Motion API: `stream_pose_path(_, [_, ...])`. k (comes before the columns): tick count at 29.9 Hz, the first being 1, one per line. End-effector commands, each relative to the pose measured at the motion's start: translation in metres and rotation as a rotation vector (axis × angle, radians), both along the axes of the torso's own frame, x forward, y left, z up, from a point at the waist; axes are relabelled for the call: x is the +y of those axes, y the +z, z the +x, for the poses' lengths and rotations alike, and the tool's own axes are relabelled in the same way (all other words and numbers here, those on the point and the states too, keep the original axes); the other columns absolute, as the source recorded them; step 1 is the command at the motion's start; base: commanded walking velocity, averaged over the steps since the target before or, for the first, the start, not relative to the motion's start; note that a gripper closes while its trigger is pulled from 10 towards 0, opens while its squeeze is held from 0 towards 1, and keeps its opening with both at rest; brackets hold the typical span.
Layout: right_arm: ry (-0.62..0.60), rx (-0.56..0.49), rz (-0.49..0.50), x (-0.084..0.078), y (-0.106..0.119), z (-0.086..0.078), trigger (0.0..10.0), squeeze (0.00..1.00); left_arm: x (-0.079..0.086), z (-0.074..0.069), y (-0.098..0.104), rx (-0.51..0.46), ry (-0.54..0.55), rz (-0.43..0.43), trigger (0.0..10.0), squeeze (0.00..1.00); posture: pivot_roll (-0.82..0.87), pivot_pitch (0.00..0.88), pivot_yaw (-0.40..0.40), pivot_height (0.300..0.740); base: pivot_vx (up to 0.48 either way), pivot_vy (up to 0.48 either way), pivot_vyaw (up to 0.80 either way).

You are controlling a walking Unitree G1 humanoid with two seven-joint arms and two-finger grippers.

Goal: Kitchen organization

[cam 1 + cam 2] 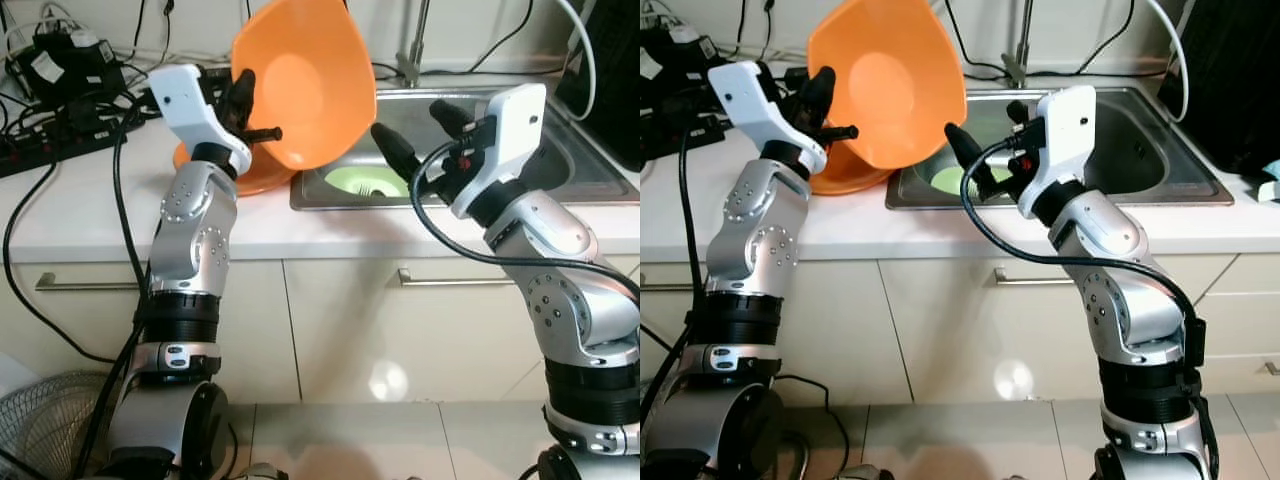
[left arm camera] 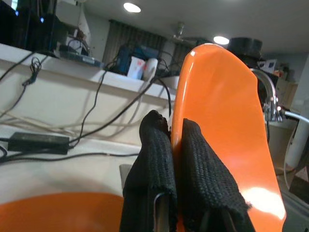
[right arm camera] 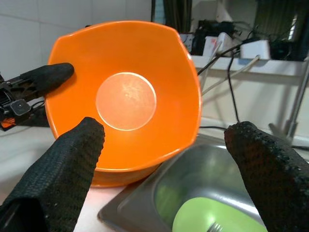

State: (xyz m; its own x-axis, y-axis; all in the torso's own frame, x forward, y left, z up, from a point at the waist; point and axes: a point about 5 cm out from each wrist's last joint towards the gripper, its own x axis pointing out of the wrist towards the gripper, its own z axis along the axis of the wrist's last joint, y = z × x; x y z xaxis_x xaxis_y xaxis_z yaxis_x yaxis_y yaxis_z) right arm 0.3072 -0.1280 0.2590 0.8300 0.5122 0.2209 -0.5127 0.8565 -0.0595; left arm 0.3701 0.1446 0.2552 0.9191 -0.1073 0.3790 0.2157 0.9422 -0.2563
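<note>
At the far left of the white counter (image 1: 90, 205) lies a tangle of black cables with a power strip (image 1: 50, 150) and adapters. Two orange bowls are in view. One orange bowl (image 1: 305, 80) is tipped on edge above the counter's left part, its hollow facing right toward the sink; the left gripper (image 1: 243, 92) has its two black fingers pressed together on that bowl's rim, one finger inside and one outside, as the left wrist view shows close up (image 2: 174, 159). A second orange bowl (image 1: 250, 178) sits flat on the counter beneath the lifted one, just left of the sink's edge.

To the right is one stainless steel sink (image 1: 560, 150) with a tap (image 1: 412, 45) rising at its far side. One green plate (image 1: 365, 181) lies in the basin, with what looks like a fork on it, too small to be sure. The right gripper (image 1: 415, 135) hovers over the sink's near left part, fingers spread wide and touching nothing; in the right wrist view they frame the lifted bowl's round base (image 3: 125, 101).

Below the counter run white cabinet fronts with two bar handles (image 1: 85, 281). A wire fan guard (image 1: 40, 425) stands on the floor at near left. The left wrist view adds ceiling lights and a cluttered shelf beyond the counter.
</note>
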Motion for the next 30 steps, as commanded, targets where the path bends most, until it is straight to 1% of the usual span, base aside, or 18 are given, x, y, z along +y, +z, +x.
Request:
stream_pose_path(1, [0.002,-0.050,-0.006,0.0018,0.0091,-0.0011,10.0,0.00,-0.0036,-0.0032,0.0204,-0.084,-0.009,-0.003,0.0,0.00,-0.01,0.034,0.059,0.740,0.304,0.000,0.00])
stream_pose_path(19, [-0.002,-0.065,-0.005,0.0025,0.0118,-0.0017,10.0,0.00,-0.0066,-0.0029,0.0191,-0.073,-0.022,0.007,0.0,0.00,-0.01,0.039,0.065,0.740,0.301,0.000,0.00])
stream_pose_path(27, [-0.007,-0.070,-0.003,0.0030,0.0126,-0.0014,10.0,0.00,-0.0068,-0.0029,0.0193,-0.070,-0.030,0.006,0.0,0.00,-0.01,0.040,0.066,0.740,0.000,0.000,0.00])
stream_pose_path(30, [-0.005,-0.070,-0.004,0.0034,0.0123,-0.0017,10.0,0.00,-0.0067,-0.0029,0.0193,-0.069,-0.031,0.009,0.0,0.00,-0.01,0.041,0.066,0.740,0.300,0.000,0.00])
